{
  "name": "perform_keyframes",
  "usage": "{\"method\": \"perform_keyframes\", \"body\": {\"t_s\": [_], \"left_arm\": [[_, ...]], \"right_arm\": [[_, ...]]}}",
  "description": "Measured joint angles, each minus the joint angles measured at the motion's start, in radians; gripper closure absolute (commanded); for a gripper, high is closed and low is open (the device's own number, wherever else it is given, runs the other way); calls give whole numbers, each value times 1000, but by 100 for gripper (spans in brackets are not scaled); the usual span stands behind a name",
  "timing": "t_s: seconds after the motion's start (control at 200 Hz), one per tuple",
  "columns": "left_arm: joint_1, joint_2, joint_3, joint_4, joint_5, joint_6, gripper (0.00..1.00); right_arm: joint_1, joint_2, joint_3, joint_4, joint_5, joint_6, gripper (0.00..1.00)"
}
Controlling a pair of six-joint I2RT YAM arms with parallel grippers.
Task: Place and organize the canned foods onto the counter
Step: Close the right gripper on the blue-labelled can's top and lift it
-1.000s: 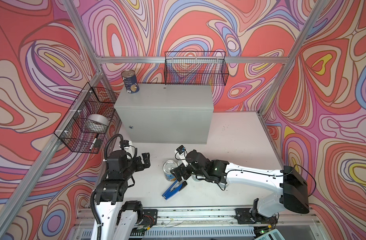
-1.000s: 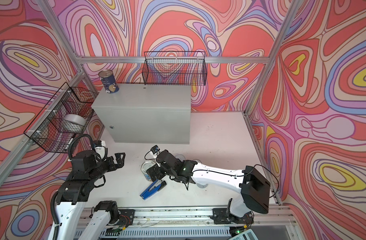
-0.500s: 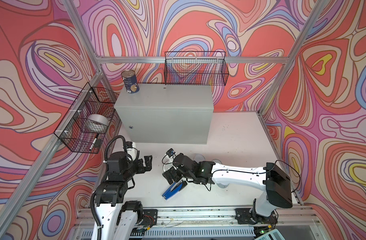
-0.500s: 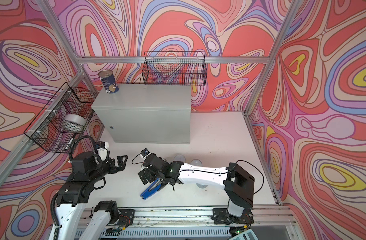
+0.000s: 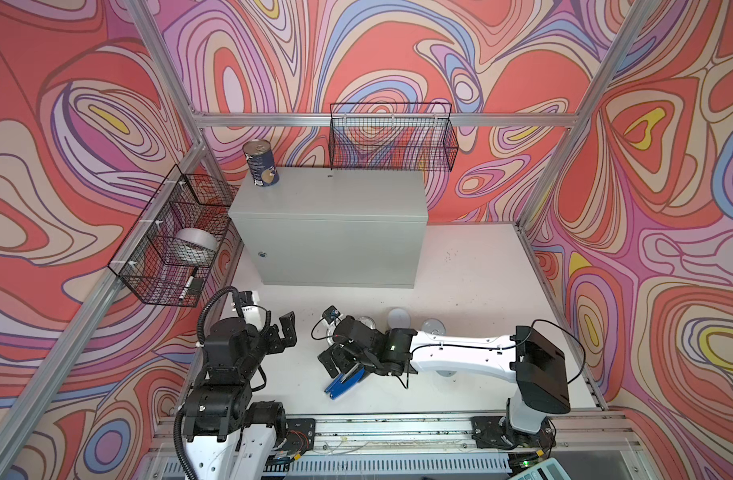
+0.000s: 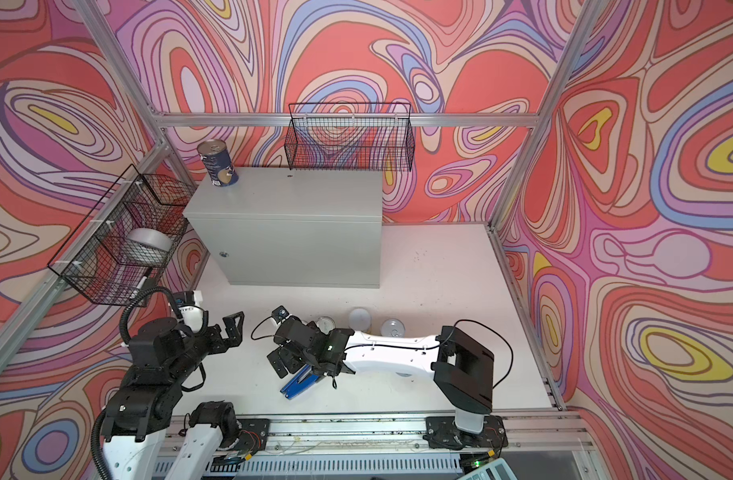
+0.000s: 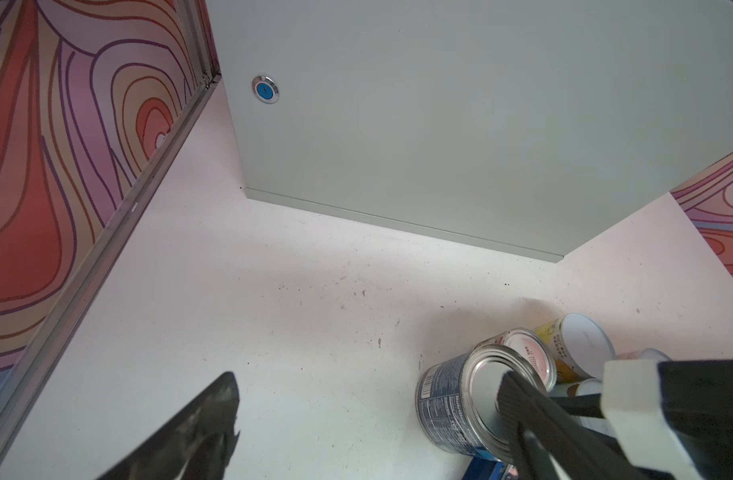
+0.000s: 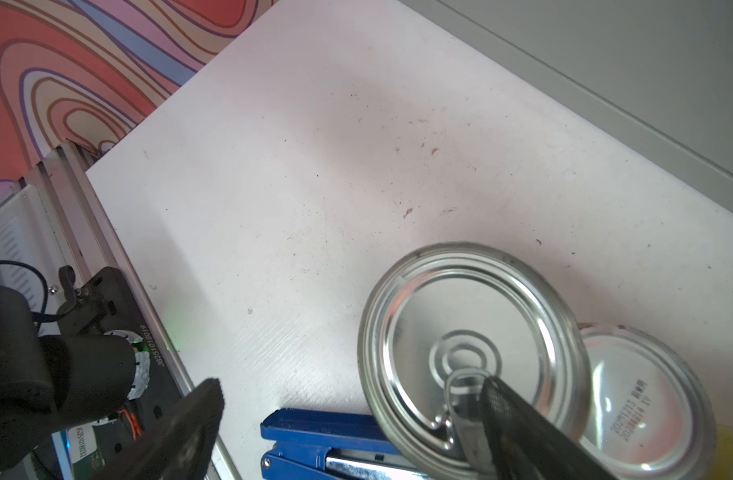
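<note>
One blue-labelled can (image 5: pixel 261 165) (image 6: pixel 218 164) stands on the back left corner of the grey counter (image 5: pixel 331 237) (image 6: pixel 286 237). A second blue-labelled can (image 7: pixel 456 411) with a silver pull-tab top (image 8: pixel 460 332) stands on the white table, and shorter cans (image 7: pixel 527 353) (image 7: pixel 581 345) (image 8: pixel 643 403) crowd beside it. My right gripper (image 5: pixel 335 361) (image 6: pixel 283 361) (image 8: pixel 352 415) is open and hangs over that can, with one finger above its lid. My left gripper (image 5: pixel 283 334) (image 6: pixel 232 332) (image 7: pixel 365 415) is open and empty, to the left of the cans.
A blue stapler (image 5: pixel 344 380) (image 8: pixel 327 440) lies on the table under my right gripper, next to the can. Light-lidded cans (image 5: pixel 399 318) (image 5: pixel 433 326) sit behind my right arm. A wire basket (image 5: pixel 169 241) on the left wall holds a tape roll. Another basket (image 5: pixel 392 141) hangs behind the counter.
My right arm has swung left and toward the front, bringing its gripper over the silver-topped can and the stapler. The left arm has barely moved.
</note>
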Motion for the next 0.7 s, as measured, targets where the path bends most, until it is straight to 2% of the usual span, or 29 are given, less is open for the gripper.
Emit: {"method": "perform_keyframes", "body": {"t_s": [0.531,0.696], "left_arm": [[0,43,0,0,-3,0,0],[0,43,-1,0,-3,0,0]], "right_arm": [[2,23,26,-22,40,11,2],[6,21,26,-34,88,11,2]]}}
